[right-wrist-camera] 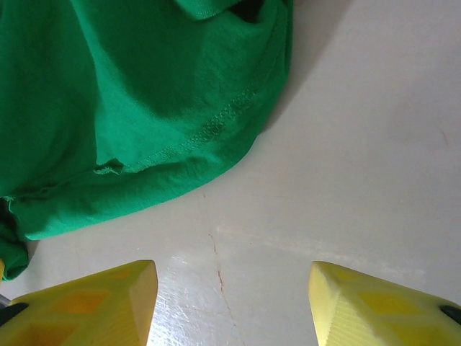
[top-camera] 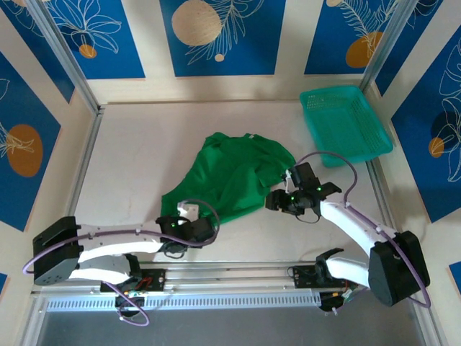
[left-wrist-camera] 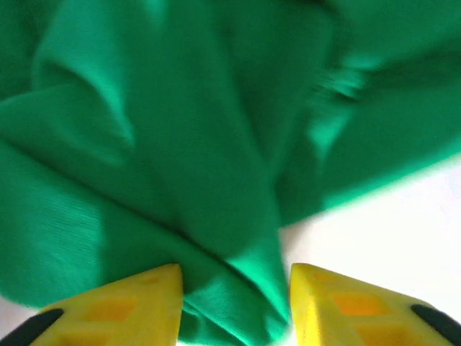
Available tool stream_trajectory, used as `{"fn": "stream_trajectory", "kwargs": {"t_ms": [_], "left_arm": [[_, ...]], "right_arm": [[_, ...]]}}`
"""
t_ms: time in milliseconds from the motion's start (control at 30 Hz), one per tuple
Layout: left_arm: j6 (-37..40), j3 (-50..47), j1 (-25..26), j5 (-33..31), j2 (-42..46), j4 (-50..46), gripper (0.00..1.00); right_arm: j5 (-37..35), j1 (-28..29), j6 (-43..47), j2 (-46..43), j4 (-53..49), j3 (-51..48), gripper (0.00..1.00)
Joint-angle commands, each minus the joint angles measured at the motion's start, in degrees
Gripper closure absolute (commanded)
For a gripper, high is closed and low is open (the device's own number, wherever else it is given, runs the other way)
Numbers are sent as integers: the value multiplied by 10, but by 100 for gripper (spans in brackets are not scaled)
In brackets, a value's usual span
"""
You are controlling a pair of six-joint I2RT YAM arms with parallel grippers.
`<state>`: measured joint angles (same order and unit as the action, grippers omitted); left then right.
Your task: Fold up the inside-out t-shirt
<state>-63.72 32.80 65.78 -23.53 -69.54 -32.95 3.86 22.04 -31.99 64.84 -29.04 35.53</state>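
While apart, right gripper [right-wrist-camera: 233, 267]; left gripper [left-wrist-camera: 235, 269] astride one t-shirt [top-camera: 230, 173], clamp unclear; one basket [top-camera: 346, 122].

The fixed top camera looked down from above the near edge, taking in the whole pale flat table [top-camera: 130, 166]. The left wrist camera, blurred, seemingly hung very close over the crumpled bright green cloth t-shirt [top-camera: 230, 173]; the right wrist camera faced down at its right edge. All three shared that shirt.

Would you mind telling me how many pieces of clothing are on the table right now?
1: the green t-shirt, lying crumpled to the left of the teal basket. Something could be hidden beneath its folds.
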Motion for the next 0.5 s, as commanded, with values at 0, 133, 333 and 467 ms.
{"fn": "stream_trajectory", "kwargs": {"t_ms": [0, 133, 333, 467], "left_arm": [[-4, -38, -39, 32, 42, 64, 74], [2, -11, -42, 17, 134, -62, 100], [-15, 29, -61, 36, 345, -130, 100], [-22, 24, -76, 52, 378, -132, 100]], "right_arm": [[31, -1, -18, -15, 19, -25, 42], [7, -8, -18, -12, 28, -32, 33], [41, -60, -13, 62, 91, -2, 39], [93, -90, 21, 124, 126, 36, 45]]}}
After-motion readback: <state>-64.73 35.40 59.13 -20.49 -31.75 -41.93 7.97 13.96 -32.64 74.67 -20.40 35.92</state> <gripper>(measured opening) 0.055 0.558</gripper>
